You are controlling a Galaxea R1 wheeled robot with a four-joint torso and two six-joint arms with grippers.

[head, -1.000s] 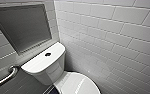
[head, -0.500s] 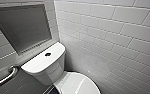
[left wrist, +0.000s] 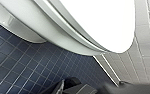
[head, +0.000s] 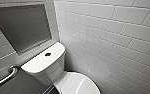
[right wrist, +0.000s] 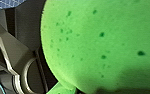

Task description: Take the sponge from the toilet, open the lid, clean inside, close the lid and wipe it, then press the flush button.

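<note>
The white toilet [head: 44,63] stands in the corner, with the dark round flush button [head: 47,54] in the middle of its tank top. The white oval lid [head: 77,83] lies shut over the bowl. In the left wrist view the lid [left wrist: 101,22] and the bowl's side [left wrist: 41,27] hang close above the floor, and my left gripper [left wrist: 98,88] is low beside the bowl, open and holding nothing. The bright green sponge [right wrist: 101,42] sits pressed close to the right wrist camera, with my right gripper shut on it.
A metal grab bar [head: 4,78] runs along the wall left of the tank. A framed grey panel [head: 22,26] hangs above the tank. White tiled walls [head: 111,37] close in on the right. The floor [left wrist: 21,70] has dark blue tiles.
</note>
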